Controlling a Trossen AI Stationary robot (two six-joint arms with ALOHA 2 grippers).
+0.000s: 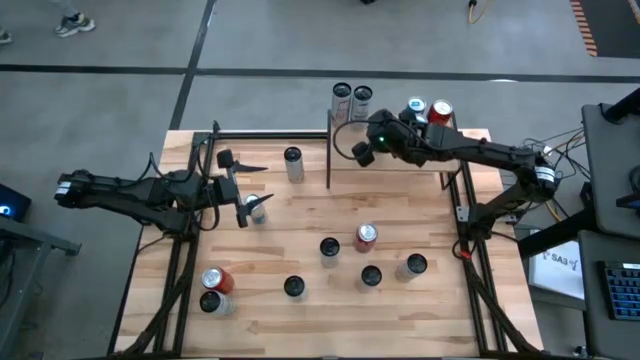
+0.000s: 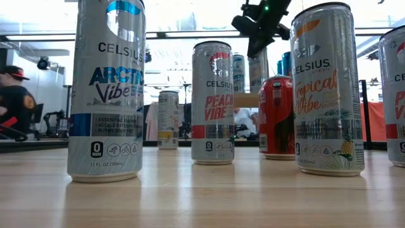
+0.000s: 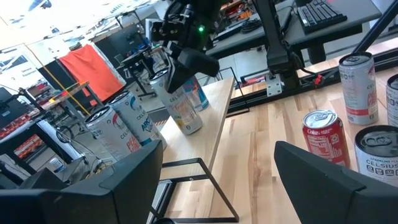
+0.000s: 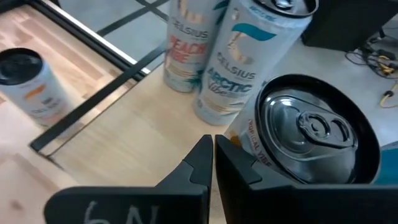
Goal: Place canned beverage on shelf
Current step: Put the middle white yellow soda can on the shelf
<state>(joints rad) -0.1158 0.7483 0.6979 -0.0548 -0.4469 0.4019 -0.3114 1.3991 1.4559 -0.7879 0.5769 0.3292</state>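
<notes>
The shelf [image 1: 400, 172], a light-wood board on thin black posts, stands at the table's far middle. Its board also shows in the right wrist view [image 4: 137, 130]. A Peach Vibe can [image 4: 186, 43], an Arctic Vibe can [image 4: 249, 62] and a Tropical Vibe can [image 4: 311, 130] stand upright on it. My right gripper [image 4: 211, 155] is shut. It slants down over the shelf, right beside the Tropical can's upper wall. In the high view this gripper [image 1: 362, 142] hides that can. My left gripper [image 1: 255, 188] hovers open and level at the table's left, with nothing between its fingers [image 3: 219, 148]. My right gripper's shut fingers [image 4: 233, 163] lie alongside the Tropical can's upper wall [image 4: 249, 146], slanting down from the table's right. I cannot tell whether they touch it. The can stands upright on the shelf board.
Several cans stand on the tabletop: a red one [image 1: 367, 237], dark-topped ones [image 1: 329, 247] [image 1: 371, 275] [image 1: 413, 265] [image 1: 293, 287], a pair near the front left [image 1: 215, 282], one at the far left [image 1: 292, 160] and one under my left gripper [image 1: 258, 208]. Two more cans [image 1: 428, 110] stand at the shelf's far right.
</notes>
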